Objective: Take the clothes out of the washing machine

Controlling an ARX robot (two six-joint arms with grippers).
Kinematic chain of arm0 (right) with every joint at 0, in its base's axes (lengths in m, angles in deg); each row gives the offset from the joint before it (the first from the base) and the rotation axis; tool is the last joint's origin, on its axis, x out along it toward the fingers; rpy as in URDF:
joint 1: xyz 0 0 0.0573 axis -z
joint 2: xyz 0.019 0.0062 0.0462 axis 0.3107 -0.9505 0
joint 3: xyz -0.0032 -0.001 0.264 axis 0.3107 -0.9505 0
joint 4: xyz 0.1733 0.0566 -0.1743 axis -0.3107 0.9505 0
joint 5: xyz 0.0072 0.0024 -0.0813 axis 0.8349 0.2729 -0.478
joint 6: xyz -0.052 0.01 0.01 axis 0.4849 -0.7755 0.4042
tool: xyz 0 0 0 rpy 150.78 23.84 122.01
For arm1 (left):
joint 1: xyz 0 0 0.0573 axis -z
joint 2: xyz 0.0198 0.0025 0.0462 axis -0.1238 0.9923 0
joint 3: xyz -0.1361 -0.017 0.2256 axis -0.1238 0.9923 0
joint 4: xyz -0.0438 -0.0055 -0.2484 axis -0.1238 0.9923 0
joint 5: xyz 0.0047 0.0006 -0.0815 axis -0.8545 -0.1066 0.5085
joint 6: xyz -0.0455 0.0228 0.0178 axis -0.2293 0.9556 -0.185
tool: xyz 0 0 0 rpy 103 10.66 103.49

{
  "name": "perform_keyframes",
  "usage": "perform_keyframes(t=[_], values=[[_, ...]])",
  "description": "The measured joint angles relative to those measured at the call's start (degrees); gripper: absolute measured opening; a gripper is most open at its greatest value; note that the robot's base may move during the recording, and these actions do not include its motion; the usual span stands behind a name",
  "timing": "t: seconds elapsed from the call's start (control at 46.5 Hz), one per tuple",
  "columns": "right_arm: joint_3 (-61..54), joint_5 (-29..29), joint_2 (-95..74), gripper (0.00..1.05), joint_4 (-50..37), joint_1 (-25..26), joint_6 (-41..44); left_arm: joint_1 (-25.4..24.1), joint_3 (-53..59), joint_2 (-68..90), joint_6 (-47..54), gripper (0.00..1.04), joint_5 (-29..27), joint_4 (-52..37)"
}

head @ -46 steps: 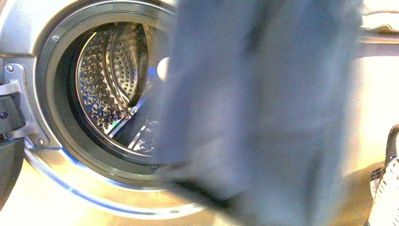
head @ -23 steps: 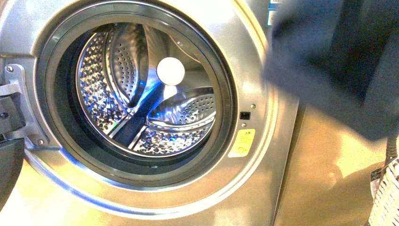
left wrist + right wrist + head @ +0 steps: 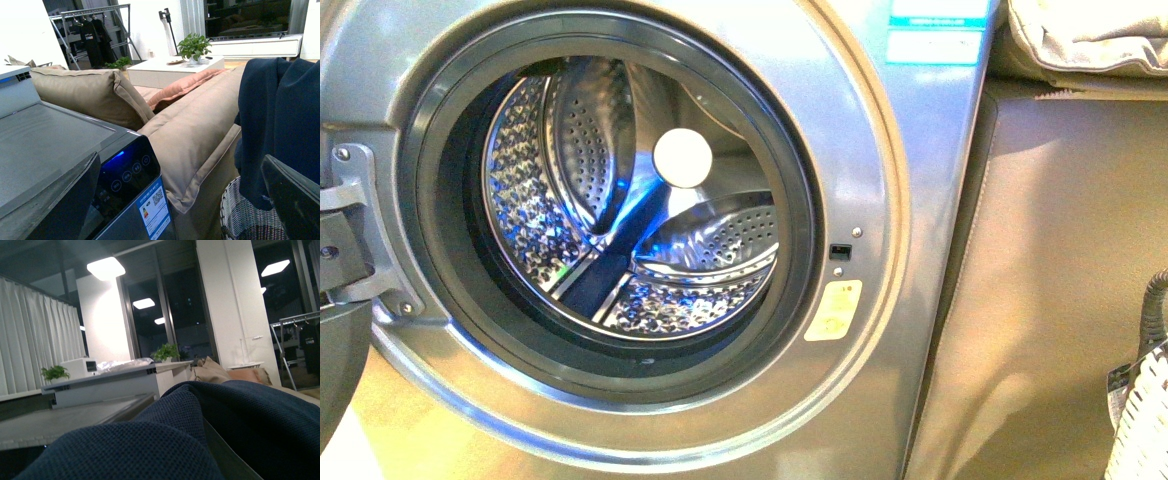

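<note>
One navy fine-knit garment (image 3: 280,125) hangs over woven basket (image 3: 240,220); L claw (image 3: 181,170) spread; R claw hidden, can't tell.

Item 1. Yellow sticker (image 3: 835,310), front panel of the washing machine (image 3: 920,200), just right of the door opening: carried small dark print and a round symbol; none of it could be read.

Item 2. Teal-and-white label (image 3: 935,30), upper front corner of the same machine, front view: lines of print too blurred to read.

Item 3. QR-code label (image 3: 152,207), left wrist view, below the control panel (image 3: 125,175): showed a QR code, coloured bars and small illegible characters.

Item 4. Control panel: bore round touch icons, meanings unreadable.

No brand or number was legible.
</note>
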Motion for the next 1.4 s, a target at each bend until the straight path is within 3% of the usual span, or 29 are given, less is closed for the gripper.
perform_keyframes(t=[0.022,0.043,0.065,0.108,0.129,0.194,0.237,0.366,0.516,0.538,0.645,0.732,0.968,1.097,1.183,1.399], values=[[-1.14,0.52,0.63,0.05,0.22,0.52,0.66,0.04,-0.07,0.0,-0.07,0.98,-0.44,0.07],[-1.92,0.92,1.03,0.05,0.35,0.83,1.07,1.01,-0.9,0.17,-0.74,0.97,-4.83,1.57],[-2.75,1.36,1.44,0.05,0.52,1.16,1.53,2.14,-0.96,-0.09,-1.73,0.93,-10.64,3.58],[-4.94,2.4,2.49,0.05,0.7,1.92,2.43,2.89,6.97,-4.83,-5.6,0.82,-29.44,2.71],[-5.92,3.02,2.84,0.05,0.7,2.27,2.93,2.8,10.91,-6.95,-6.51,0.79,-34.38,0.79],[-9.05,4.66,3.93,0.05,0.31,3.39,3.76,1.55,24.24,-14.71,-8.52,0.68,-44.76,-6.25],[-11.13,5.6,4.44,0.05,-0.2,4.15,4.04,0.0,33.31,-20.33,-9.2,0.61,-47.41,-10.97],[-16.68,6.73,5.22,0.05,-1.18,5.86,5.01,-5.25,57.51,-35.12,-10.47,0.39,-46.07,-21.97],[-21.94,6.97,5.68,0.05,-1.73,5.77,7.23,-11.41,87.89,-48.7,-11.06,0.04,-38.86,-33.35],[-22.43,6.78,5.68,0.05,-1.68,5.77,7.52,-11.98,90.27,-49.37,-11.19,0.03,-38.16,-34.05],[-25.55,11.52,4.5,0.05,-5.64,10.4,7.17,-14.47,100.17,-52.28,-11.26,0.04,-35.19,-37.48],[-28.06,10.34,3.91,0.05,-6.21,13.46,7.21,-17.05,106.01,-56.15,-11.37,0.04,-34.29,-39.78],[-37.22,13.29,2.93,0.05,1.31,14.38,13.4,-21.05,116.98,-63.78,-11.47,0.04,-29.68,-43.98],[-39.58,13.94,-1.03,0.25,7.93,14.36,17.38,-26.51,120.85,-66.38,-11.47,0.04,-23.43,-44.57],[-40.94,14.64,-1.49,0.42,10.38,14.51,19.1,-27.65,122.99,-68.54,-11.47,0.04,-23.5,-45.07],[-39.17,17.73,4.24,0.7,16.44,13.44,18.8,-27.65,126.53,-71.78,-11.47,0.04,-23.26,-45.22]])
